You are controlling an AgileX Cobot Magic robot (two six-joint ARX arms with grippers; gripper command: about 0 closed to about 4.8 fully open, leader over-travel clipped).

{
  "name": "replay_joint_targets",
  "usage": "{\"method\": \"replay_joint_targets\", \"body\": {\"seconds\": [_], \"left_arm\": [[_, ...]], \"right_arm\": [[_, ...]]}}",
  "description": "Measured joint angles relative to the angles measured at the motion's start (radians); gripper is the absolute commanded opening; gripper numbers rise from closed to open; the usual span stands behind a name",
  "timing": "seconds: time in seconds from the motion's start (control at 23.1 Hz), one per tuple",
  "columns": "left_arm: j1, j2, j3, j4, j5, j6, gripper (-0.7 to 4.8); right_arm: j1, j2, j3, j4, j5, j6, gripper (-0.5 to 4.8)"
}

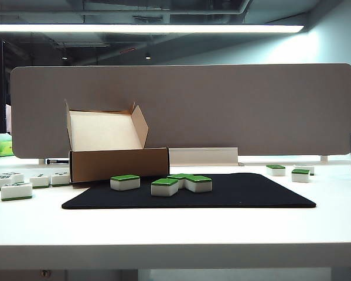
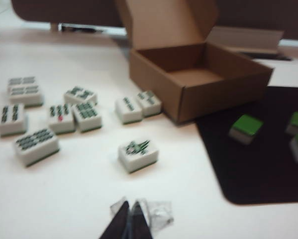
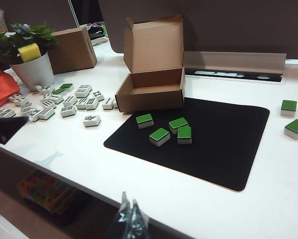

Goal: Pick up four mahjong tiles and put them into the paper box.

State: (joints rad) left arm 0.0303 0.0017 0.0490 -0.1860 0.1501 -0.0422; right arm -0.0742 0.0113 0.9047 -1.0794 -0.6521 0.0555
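Tiles: four green-topped mahjong tiles lie on black mat
Box: paper box open, empty
Left gripper: fingers closed above table
Right gripper: fingers closed, empty

Nothing here that I can properly read — no words, brands or numerals anywhere. There are marks on the face-up tiles at the left of my left wrist view: rows of dark green strokes, too blurred to name. One tile near the centre bears a bird-like green figure — another shows a small red dot among its strokes.
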Motion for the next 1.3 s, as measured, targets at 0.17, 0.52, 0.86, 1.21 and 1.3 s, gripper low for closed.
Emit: {"method": "replay_joint_targets", "body": {"seconds": [0.17, 0.52, 0.86, 1.21, 1.3], "left_arm": [[0.0, 0.0, 0.056, 0.005, 0.08, -0.002, -0.06], [0.0, 0.163, 0.307, -0.013, 0.139, -0.018, -0.06], [0.0, 0.542, 0.581, -0.006, 0.193, 0.036, -0.06], [-0.079, 1.002, 0.947, -0.04, 0.272, 0.069, -0.06], [-0.113, 1.096, 1.028, -0.069, 0.272, 0.074, -0.05]], "right_arm": [[0.0, 0.0, 0.0, -0.011, 0.0, 0.0, -0.01], [0.0, 0.0, 0.0, -0.011, 0.0, 0.0, -0.01], [0.0, 0.0, 0.0, -0.011, 0.0, 0.0, -0.01], [0.0, 0.0, -0.001, -0.011, 0.001, 0.0, -0.01], [0.0, 0.0, -0.001, -0.011, 0.0, 0.0, -0.01]]}}
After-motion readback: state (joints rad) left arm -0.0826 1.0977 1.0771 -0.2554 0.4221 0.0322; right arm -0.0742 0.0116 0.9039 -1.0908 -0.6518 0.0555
